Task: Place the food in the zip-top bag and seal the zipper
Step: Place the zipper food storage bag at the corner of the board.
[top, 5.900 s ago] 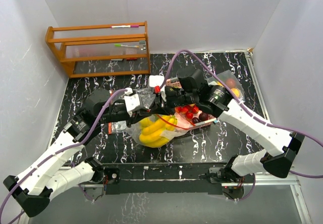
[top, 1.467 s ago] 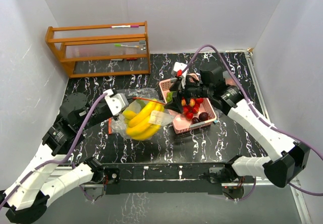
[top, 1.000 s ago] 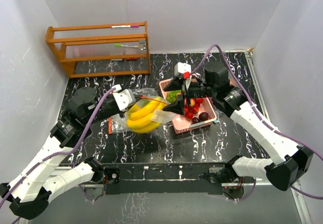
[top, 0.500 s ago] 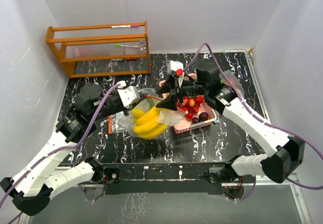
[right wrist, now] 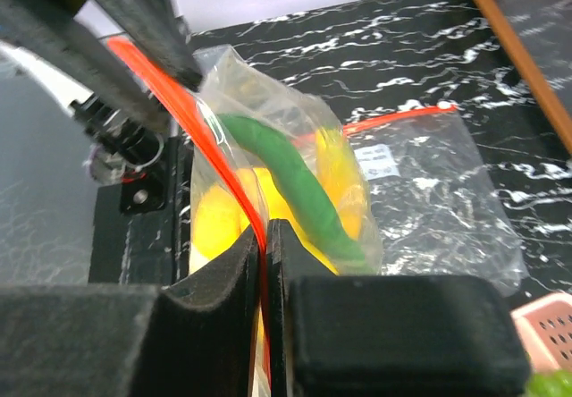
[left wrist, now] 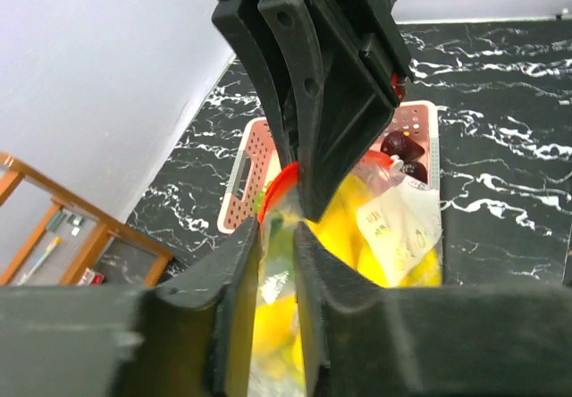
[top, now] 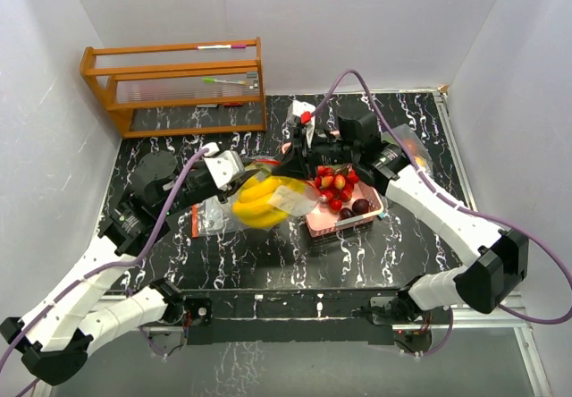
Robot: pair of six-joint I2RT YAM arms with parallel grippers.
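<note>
A clear zip-top bag [top: 268, 202] hangs above the table between both grippers, with a yellow banana bunch [top: 255, 211] and a green piece [right wrist: 295, 178] inside. My right gripper [right wrist: 264, 232] is shut on the bag's orange zipper [right wrist: 214, 147] at its top edge. My left gripper [left wrist: 277, 245] stands slightly open, with the bag's film loose in the narrow gap between its pads. In the top view, the left gripper [top: 239, 170] and right gripper [top: 288, 152] meet at the bag's mouth. Red berries [top: 335, 187] and dark plums [top: 360, 206] lie in the pink tray [top: 340, 225].
A second, empty zip-top bag [top: 210, 218] lies flat on the black marbled table to the left. A wooden rack [top: 174, 84] stands at the back left. Another clear bag with an orange thing [top: 413, 157] sits right of the tray. White walls enclose the table.
My right gripper moved left to the bag's mouth and shut on the zipper. My left gripper's jaws eased apart from shut. The bag shifted slightly right and up.
</note>
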